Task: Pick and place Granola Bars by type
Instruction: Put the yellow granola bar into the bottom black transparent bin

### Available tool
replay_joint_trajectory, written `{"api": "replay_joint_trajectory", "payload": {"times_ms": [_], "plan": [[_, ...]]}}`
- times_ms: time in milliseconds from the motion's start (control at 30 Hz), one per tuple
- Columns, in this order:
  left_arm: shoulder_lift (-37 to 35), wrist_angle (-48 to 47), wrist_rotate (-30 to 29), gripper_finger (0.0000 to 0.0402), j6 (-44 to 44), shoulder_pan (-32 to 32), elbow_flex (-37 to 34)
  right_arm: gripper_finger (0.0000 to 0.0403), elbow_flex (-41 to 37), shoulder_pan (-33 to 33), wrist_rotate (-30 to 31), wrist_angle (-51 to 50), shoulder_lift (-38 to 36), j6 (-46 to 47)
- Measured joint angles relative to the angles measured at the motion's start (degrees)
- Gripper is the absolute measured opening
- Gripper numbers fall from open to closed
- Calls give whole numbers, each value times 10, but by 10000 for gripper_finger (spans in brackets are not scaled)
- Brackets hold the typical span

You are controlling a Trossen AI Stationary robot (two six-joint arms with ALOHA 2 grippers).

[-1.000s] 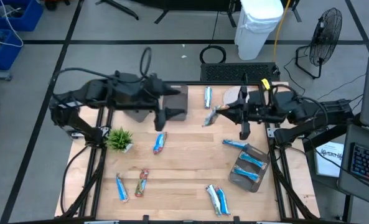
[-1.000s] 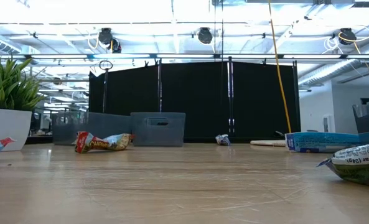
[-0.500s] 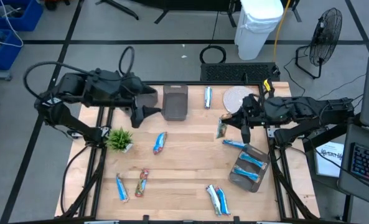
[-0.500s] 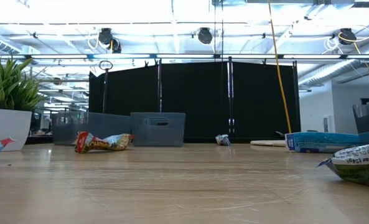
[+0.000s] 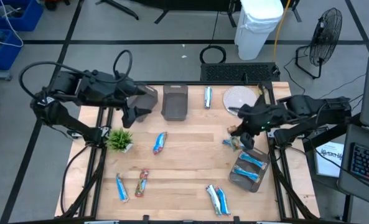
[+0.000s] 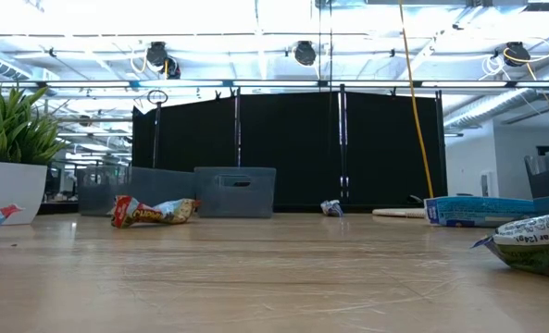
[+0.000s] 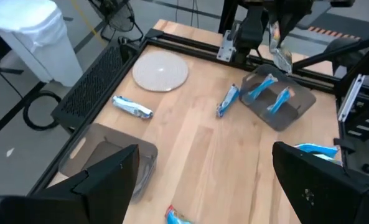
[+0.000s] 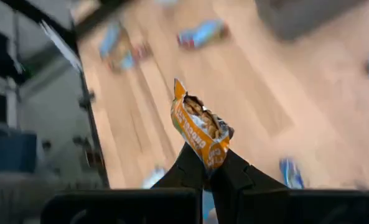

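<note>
- Right now we see the right gripper (image 8: 208,163) pinched tight on one orange granola bar (image 8: 200,132), holding it by its lower end so it sticks up past the fingers.
- From above, we find this right gripper (image 5: 239,132) up over the right side of the table (image 5: 184,158), near the far end of the right bin (image 5: 249,168).
- We see two blue bars (image 5: 251,160) lying inside that bin, side by side.
- We see one more blue bar (image 5: 233,144) on the wood just beside the bin, on its far left side.
- We see the left gripper (image 5: 131,112) hanging over the far left part of the table, with its two fingers (image 7: 103,180) spread wide and nothing between them.
- We see the far bin (image 5: 175,102) just to the right of the left gripper.
- We see a blue bar (image 5: 208,97) lying between the far bin and a round white plate (image 5: 239,98).
- We see a red and blue bar (image 5: 160,142) near the middle of the table.
- We see a small green plant (image 5: 119,139) on the left side, to the left of that bar.
- We see a blue bar (image 5: 121,187) and a red bar (image 5: 141,182) close together at the near left.
- We see two more bars (image 5: 216,198) touching each other at the near edge, right of the middle.
- From table height we see a red and green bar (image 6: 154,211) lying on the wood, with the grey bin (image 6: 234,191) behind it.
</note>
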Motion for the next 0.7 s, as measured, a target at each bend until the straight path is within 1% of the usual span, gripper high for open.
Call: {"api": "replay_joint_trajectory", "payload": {"times_ms": [167, 267, 533, 700], "plan": [[0, -23, 4, 367, -8, 0, 0, 2, 4, 1, -66, -73, 31, 8], [0, -32, 6, 367, -9, 0, 0, 2, 4, 9, -87, -110, 47, 7], [0, -37, 35, 367, -3, 0, 0, 1, 4, 33, -89, -173, 84, -16], [0, -38, 38, 367, 3, -1, 0, 1, -14, 57, -88, -175, 103, -20]]}}
